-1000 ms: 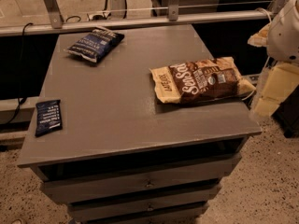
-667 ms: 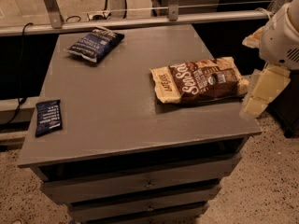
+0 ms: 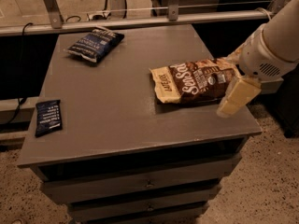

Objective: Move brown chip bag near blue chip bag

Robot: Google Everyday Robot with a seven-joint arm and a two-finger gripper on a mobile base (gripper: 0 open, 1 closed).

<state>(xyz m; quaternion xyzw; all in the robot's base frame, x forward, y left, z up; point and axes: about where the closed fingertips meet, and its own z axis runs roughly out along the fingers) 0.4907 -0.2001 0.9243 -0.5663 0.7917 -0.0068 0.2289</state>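
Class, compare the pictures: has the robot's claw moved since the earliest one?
Yes. The claw has shifted left, from the table's right edge inward, and now overlaps the right end of the brown chip bag.

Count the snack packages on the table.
3: the brown chip bag at the right edge, by the gripper; the blue chip bag at the far left corner; a flat dark-blue packet at the near left edge. None looks hidden.

The gripper (image 3: 236,96), at the right side of the table (image 3: 107,115), hides the right end of the brown chip bag (image 3: 194,80). Its arm (image 3: 275,41) is cut off by the right border. Lettering on the blue chip bag (image 3: 95,44) is illegible.
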